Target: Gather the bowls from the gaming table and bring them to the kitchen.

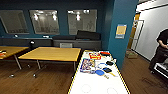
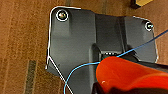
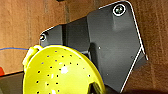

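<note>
While I face the gaming counter (image 1: 100, 83) at lower centre | orange-red bowl (image 2: 130, 75) sits at left pincer, yellow-green bowl (image 3: 60, 70) at right, apparently carried for the kitchen | I cannot tell either pincer's grip

The room is dim and softly blurred. Ceiling lights glare in the wall windows (image 1: 45, 21). The glossy white surface (image 1: 97, 83) shines bright, bowed at the edges.

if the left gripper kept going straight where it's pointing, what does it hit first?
Probably my own base. The left wrist view looks down past the orange-red bowl at my dark grey base, with floor boards around it. Depth is unclear, and the bowl hides part of the path.
</note>
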You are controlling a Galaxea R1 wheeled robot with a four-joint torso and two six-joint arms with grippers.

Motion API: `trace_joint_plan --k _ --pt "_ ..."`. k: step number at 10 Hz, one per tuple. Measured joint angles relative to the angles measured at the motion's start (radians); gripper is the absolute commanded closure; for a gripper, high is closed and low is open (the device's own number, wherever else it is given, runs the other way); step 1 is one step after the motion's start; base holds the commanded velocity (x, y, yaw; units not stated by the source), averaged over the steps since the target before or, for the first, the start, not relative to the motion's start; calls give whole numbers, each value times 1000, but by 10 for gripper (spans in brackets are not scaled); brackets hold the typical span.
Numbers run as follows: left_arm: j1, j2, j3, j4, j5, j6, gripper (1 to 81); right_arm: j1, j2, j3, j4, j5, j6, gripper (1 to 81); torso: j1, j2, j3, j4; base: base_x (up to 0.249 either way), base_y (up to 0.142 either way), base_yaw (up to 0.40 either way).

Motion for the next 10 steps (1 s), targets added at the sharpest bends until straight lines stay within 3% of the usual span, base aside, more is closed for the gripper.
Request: trace_joint_plan --k 6,10 --pt "1 0 0 17 2 0 811 -1 32 -61 -17 -1 0 811 -1 0 0 0 -90 0 0" --pt "19 -30 -1 21 -50 0 811 1 -46 60 -19 14 0 811 0 0 0 0 -79 0 0"
